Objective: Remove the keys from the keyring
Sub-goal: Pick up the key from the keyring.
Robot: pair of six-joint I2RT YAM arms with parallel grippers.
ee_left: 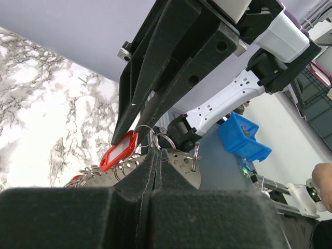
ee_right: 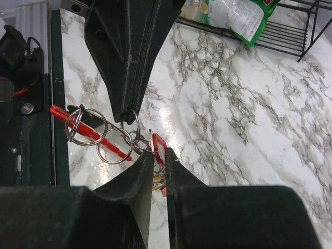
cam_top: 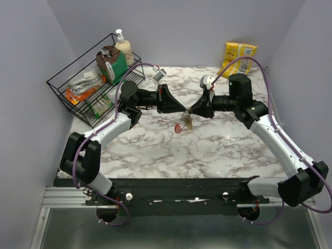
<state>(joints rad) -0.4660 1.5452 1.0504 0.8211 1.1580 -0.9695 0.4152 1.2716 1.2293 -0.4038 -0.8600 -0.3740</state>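
Your left jaws are pressed together on one thin wire ring of the keyring [ee_right: 89, 130], with the left gripper [ee_left: 157, 158] pinching it right at the fingertips. Your right jaws are almost together, with only a sliver between them. The right gripper [ee_right: 158, 158] is not yet clamped on anything, though the space between its tips is partly hidden.

The two grippers meet tip to tip over the middle of the marble table [cam_top: 218, 150], the left one coming from the left and the right one from the right. The keys [cam_top: 183, 124] dangle in a bunch just below that meeting point, on the near side of it. You cannot tell whether the lowest one brushes the table.

The step in hand seems to be working one key off its ring. Treat the left gripper as the anchor and hold it rigid. A straight pull will likely only tighten the chain of linked rings, so feed the key round the coil with the right gripper in small turning moves. The left hold is a shallow tip pinch on thin metal, so a sharp tug could slip it. Check in the right wrist view which ring the key hangs from, because several rings and the red strap [ee_right: 106, 140] overlap there.
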